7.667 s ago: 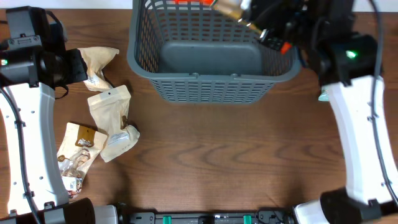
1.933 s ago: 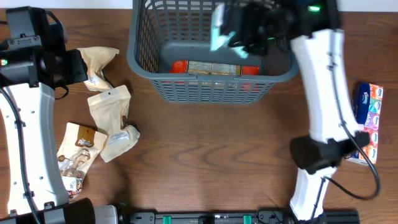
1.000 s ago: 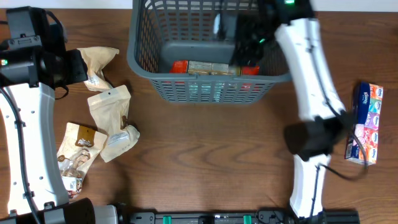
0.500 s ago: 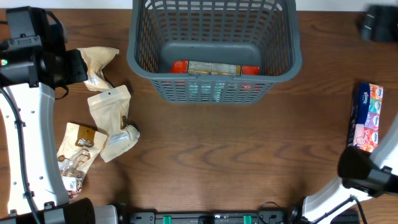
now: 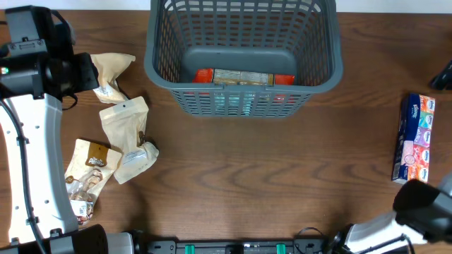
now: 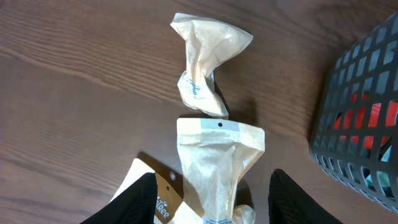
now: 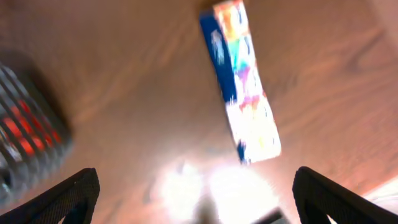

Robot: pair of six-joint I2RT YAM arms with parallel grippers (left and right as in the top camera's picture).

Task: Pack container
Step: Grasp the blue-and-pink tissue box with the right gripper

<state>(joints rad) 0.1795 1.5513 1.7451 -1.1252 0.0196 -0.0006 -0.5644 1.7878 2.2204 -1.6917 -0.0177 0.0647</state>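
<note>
- Left: the overhead cuts off part of the arm. The left gripper (image 6: 212, 180) hangs over the tan pouches (image 5: 123, 127), fingers spread, holding nothing.
- Middle: the basket (image 5: 244, 106) sits at the far side of the table (image 5: 247, 176), with its back rim out of frame. It's dark grey with lattice walls, and a red-ended packet (image 5: 244, 76) lies inside along the near wall.
- Right: the wrist view is badly blurred. The right gripper (image 7: 196, 174) is wide apart and empty above the colourful pack (image 5: 415, 137).

You get blurred picture. Right gripper (image 7: 194, 177) fingertips spread wide, at both bottom corners. Colourful blue-and-white packet (image 7: 241, 81) lies flat on wooden table (image 7: 124, 50). Container (image 7: 25, 124) corner at left edge, red showing through slots.
</note>
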